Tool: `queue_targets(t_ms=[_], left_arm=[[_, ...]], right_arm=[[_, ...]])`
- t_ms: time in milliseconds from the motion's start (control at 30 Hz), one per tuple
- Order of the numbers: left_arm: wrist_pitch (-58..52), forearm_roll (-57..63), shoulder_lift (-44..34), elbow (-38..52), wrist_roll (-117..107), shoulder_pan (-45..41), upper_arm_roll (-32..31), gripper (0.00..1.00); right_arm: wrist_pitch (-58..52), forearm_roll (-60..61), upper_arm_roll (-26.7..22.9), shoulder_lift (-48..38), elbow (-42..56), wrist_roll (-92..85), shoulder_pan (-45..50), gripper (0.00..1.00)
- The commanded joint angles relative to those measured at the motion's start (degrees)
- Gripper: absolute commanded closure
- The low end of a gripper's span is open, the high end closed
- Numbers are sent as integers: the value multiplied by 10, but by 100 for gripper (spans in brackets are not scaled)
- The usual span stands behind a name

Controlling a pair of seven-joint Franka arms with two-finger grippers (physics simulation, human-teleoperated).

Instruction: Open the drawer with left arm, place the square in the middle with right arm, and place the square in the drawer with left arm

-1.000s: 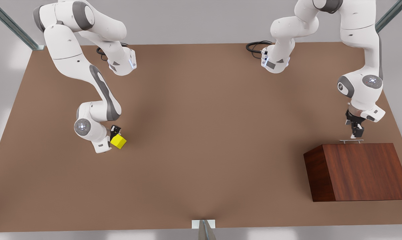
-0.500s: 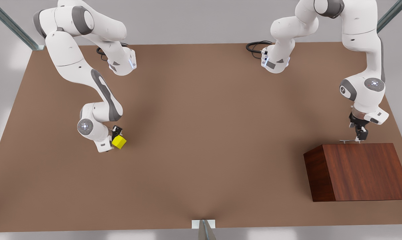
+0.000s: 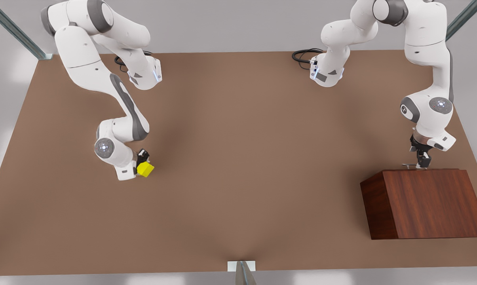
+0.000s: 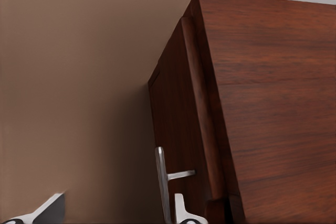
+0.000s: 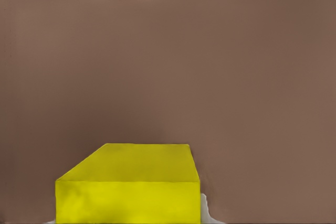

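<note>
Looking across the matte brown table [image 3: 238, 158] under pale grey walls, we see the right gripper [image 3: 143, 163] clamped around the square [image 3: 145, 169] at centre-left, and the left gripper [image 3: 421, 161] open with one finger hooked behind the drawer's handle [image 3: 411, 165] at right.

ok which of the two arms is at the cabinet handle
The left gripper, on the front view's right, at the silver handle; the right gripper is at the yellow cube.
</note>
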Motion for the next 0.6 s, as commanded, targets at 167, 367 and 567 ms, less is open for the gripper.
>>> queue_targets(t_ms=[167,367,567], left_arm=[[-23,-1,-13,-4,-1,-1,-1,0],[-52,-1,-36,-18,-1,-1,-1,0],[-84,-1,-51,-26,0,-2,-2,0]], right_arm=[[0,31,7,76,162,294,217,42],[-8,77,-78,243,408,376,410,42],[0,70,-84,380,595,422,501,42]])
